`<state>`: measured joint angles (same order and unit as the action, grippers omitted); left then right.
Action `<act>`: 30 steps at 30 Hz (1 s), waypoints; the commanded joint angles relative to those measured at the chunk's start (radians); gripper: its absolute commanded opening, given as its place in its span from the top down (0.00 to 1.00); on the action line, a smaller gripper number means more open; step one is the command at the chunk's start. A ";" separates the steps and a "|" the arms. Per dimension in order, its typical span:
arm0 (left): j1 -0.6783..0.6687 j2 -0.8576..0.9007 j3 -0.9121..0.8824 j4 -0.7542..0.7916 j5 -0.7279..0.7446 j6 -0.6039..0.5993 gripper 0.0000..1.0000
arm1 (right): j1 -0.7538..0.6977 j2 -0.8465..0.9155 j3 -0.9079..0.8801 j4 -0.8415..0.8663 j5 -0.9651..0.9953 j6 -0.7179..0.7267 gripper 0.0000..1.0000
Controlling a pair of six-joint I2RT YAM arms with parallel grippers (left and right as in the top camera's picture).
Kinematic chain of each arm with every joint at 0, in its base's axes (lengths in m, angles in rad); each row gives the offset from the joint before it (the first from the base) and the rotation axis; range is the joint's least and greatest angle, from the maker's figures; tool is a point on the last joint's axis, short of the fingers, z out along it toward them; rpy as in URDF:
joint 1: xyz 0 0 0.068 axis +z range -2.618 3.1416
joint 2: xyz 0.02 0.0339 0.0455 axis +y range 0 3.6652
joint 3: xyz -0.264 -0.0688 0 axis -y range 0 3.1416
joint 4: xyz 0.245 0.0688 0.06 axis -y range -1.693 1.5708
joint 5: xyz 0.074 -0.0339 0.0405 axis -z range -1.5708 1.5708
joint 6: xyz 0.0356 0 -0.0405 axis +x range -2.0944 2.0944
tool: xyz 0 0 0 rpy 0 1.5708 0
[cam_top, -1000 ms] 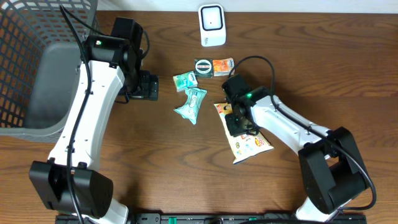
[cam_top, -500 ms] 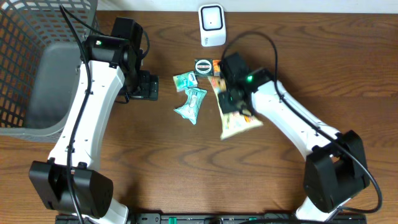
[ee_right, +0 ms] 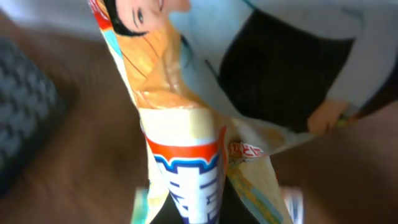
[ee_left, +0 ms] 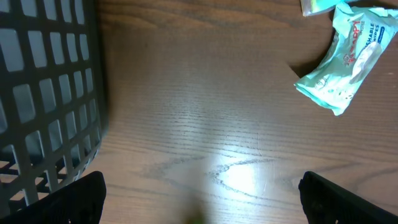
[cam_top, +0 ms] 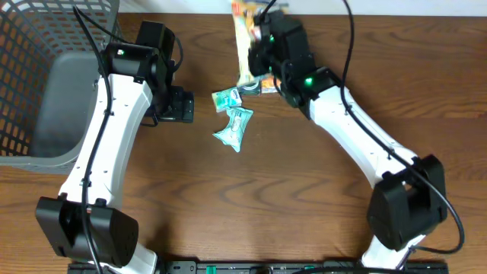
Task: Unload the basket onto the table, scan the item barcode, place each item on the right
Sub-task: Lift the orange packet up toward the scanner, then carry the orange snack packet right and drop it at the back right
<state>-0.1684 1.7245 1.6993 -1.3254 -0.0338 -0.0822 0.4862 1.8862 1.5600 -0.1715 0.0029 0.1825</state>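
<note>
My right gripper (cam_top: 262,47) is shut on a yellow snack bag (cam_top: 244,38) and holds it up at the back of the table. In the right wrist view the bag (ee_right: 180,137) hangs lengthwise close to the camera, with a printed person on it. From overhead the bag and the arm hide the scanner. No barcode can be made out on the blurred bag. My left gripper (cam_top: 183,106) stands open over bare wood beside the basket, its fingertips (ee_left: 84,199) wide apart with nothing between them.
A dark mesh basket (cam_top: 30,46) fills the left side, its wall (ee_left: 43,93) close to my left gripper. A teal wipes pack (cam_top: 233,126) and a small teal packet (cam_top: 226,98) lie mid-table, with a small packet (cam_top: 251,89) partly under the right arm.
The right gripper closed on the snack bag, lifted it off the table and carried it to the back, over the scanner. The left arm has not moved.
</note>
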 commanded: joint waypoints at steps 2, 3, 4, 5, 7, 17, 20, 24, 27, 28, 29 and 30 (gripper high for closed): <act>0.003 0.003 -0.003 0.000 -0.016 -0.009 0.02 | -0.066 0.103 0.080 0.146 -0.049 -0.013 0.99; 0.003 0.003 -0.003 0.000 -0.016 -0.009 0.02 | -0.074 0.129 0.108 0.156 -0.047 -0.011 0.99; 0.003 0.003 -0.003 0.000 -0.016 -0.009 0.02 | -0.081 0.164 0.146 0.161 -0.047 -0.011 0.99; 0.003 0.003 -0.003 0.000 -0.016 -0.009 0.02 | -0.088 0.200 0.188 0.164 -0.047 -0.011 0.99; 0.003 0.003 -0.003 0.000 -0.016 -0.010 0.03 | -0.097 0.267 0.264 0.172 -0.058 -0.011 0.99; 0.003 0.003 -0.003 0.000 -0.016 -0.009 0.02 | -0.109 0.438 0.452 0.141 -0.054 -0.004 0.99; 0.003 0.003 -0.003 0.000 -0.016 -0.009 0.02 | -0.119 0.438 0.452 0.136 -0.049 -0.004 0.99; 0.003 0.003 -0.003 0.000 -0.016 -0.009 0.03 | -0.155 0.431 0.452 0.097 -0.065 0.005 0.99; 0.003 0.003 -0.003 0.000 -0.016 -0.009 0.02 | -0.189 0.407 0.452 0.042 -0.065 0.005 0.99; 0.003 0.003 -0.003 0.000 -0.016 -0.009 0.02 | -0.206 0.393 0.452 0.017 -0.065 0.014 0.99; 0.003 0.003 -0.003 0.000 -0.016 -0.009 0.02 | -0.223 0.380 0.452 -0.002 -0.065 0.033 0.99; 0.003 0.003 -0.003 0.000 -0.016 -0.009 0.02 | -0.246 0.362 0.452 -0.025 -0.066 0.058 0.99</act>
<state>-0.1684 1.7245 1.6993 -1.3254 -0.0334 -0.0822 0.3099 2.3348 1.9831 -0.1680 -0.0643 0.1844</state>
